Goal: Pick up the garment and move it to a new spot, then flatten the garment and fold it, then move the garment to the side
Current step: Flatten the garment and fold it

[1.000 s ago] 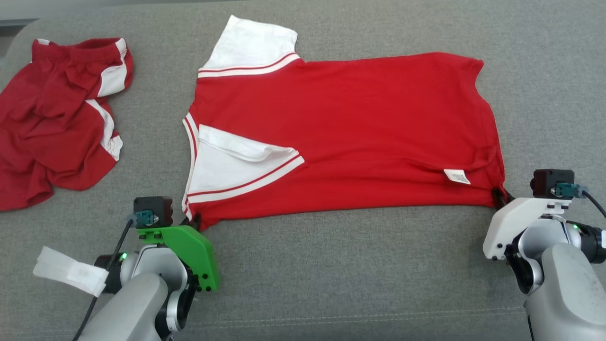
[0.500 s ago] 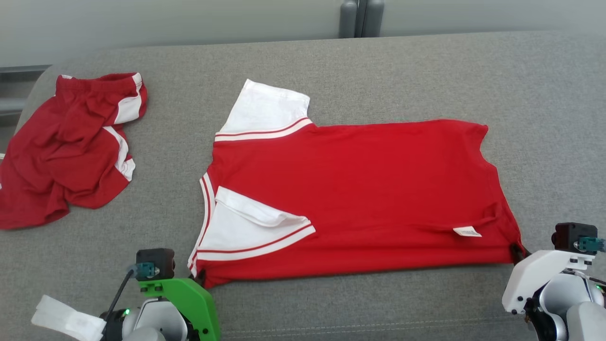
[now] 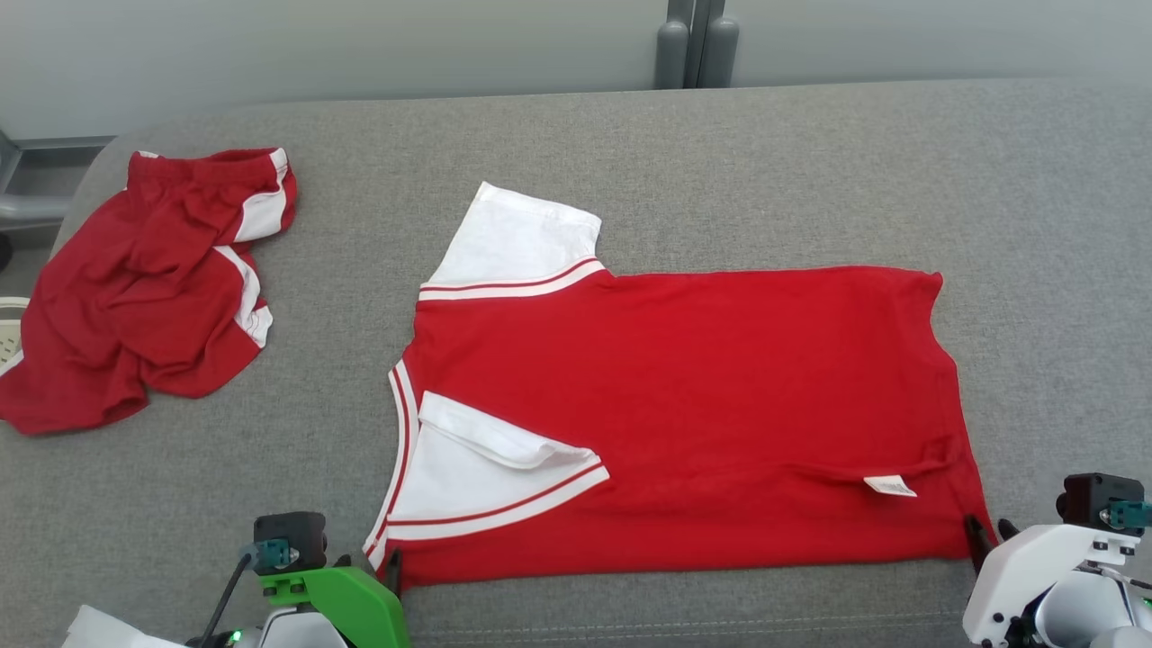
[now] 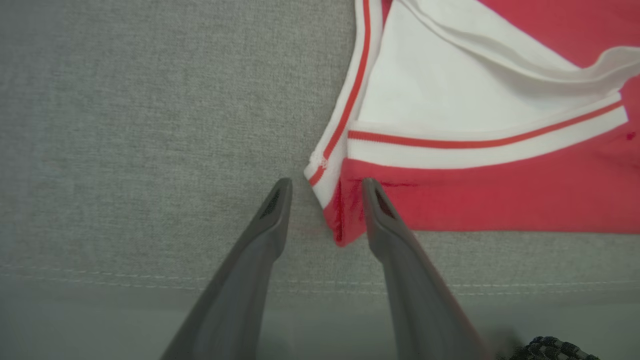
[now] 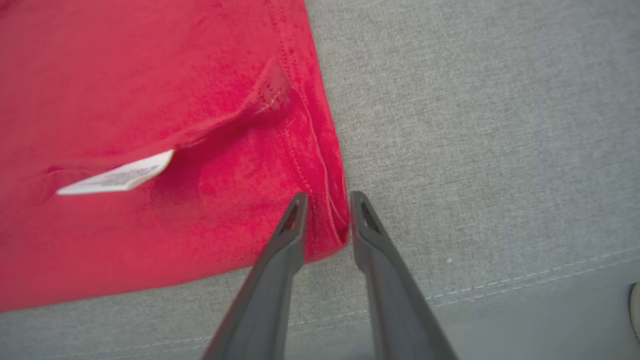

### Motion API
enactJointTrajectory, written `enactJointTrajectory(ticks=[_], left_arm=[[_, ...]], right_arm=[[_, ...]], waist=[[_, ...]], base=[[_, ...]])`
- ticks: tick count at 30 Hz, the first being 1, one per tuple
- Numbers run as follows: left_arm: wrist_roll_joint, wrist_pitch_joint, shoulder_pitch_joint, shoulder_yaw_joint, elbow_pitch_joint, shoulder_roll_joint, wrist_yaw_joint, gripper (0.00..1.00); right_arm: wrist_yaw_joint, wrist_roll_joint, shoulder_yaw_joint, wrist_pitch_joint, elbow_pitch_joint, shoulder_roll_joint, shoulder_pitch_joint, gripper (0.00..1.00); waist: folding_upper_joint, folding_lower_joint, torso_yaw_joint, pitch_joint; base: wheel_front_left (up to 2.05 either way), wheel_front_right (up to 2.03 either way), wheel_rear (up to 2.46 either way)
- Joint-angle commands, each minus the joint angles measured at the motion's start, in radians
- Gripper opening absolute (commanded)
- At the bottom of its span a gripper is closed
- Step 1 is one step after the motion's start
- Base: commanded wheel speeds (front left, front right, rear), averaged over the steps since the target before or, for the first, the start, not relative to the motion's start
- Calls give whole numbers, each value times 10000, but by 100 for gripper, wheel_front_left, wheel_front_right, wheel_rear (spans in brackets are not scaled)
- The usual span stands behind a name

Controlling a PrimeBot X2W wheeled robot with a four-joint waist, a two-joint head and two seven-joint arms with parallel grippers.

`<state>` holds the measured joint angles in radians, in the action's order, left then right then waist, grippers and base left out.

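**One fold in, several steps left**

Head view: red shirt [image 3: 684,405] spread flat on the grey cushion [image 3: 810,162], centre of frame, collar toward the left, hem toward the right. At lower centre-left, near sleeve [image 3: 468,477] turned in over the body; white label [image 3: 891,486] exposed near the lower right corner. Judged from both: near long edge already folded over, hence pickup, relocation and flattening apparently complete and a first fold apparently laid. At upper centre, far sleeve [image 3: 522,238] sticking out, not yet folded. At upper left, crumpled red shorts [image 3: 153,279], well apart from the shirt, not involved.

Left wrist view: left gripper [image 4: 325,190] at lower centre, jaws spread, collar-side corner of the shirt lying between them, one finger over the red cloth, the other over bare cushion; no pinch. Right wrist view: right gripper [image 5: 327,197] at lower centre, jaws close together on either side of the hem corner; pinching or merely flanking, impossible to tell.

Remaining, by estimate: far sleeve and far edge folded in, shirt halved across its length, finished bundle carried to the side. Roughly midway overall.
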<state>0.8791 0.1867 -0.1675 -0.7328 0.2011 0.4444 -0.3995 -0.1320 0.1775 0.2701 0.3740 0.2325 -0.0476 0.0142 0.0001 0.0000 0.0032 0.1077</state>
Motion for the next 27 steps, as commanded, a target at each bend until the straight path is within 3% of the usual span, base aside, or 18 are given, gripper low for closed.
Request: enactJointTrajectory(ticks=[1, 7, 11, 14, 16, 23, 27], left_arm=[[-24, -157, 159, 60, 109, 0, -55, 100], [-49, -1025, 264, 372, 253, -131, 39, 100], [-225, -2242, 321, 807, 255, -247, 61, 100], [-393, -3709, 311, 1220, 324, -479, 299, 100], [-511, -4122, 303, 1368, 399, -589, 407, 100], [-1048, -4526, 365, 2360, 112, -1091, 725, 100], [-1705, -4520, 758, 3349, -404, -1559, 1311, 100]], right_arm=[[23, 87, 26, -35, 35, -57, -169, 100], [20, 410, -109, -595, -170, -51, -428, 100], [18, 622, -241, -1264, -368, -42, -553, 100], [18, 854, -415, -1919, -392, -42, -636, 100], [18, 783, -560, -2238, -341, -40, -680, 100], [18, 1048, -993, -3413, -174, -43, -480, 100], [18, 1388, -1300, -4277, -45, -41, -412, 100]], waist=[[-1, 0, 29, -69], [-1, 0, 153, -371], [-1, 0, 265, -630], [-1, 0, 406, -960], [-1, 0, 482, -1134], [-1, 0, 714, -1502], [-1, 0, 877, -1705]], base=[[0, 0, 0], [0, 0, 0], [0, 0, 0], [0, 0, 0], [0, 0, 0], [0, 0, 0], [0, 0, 0]])
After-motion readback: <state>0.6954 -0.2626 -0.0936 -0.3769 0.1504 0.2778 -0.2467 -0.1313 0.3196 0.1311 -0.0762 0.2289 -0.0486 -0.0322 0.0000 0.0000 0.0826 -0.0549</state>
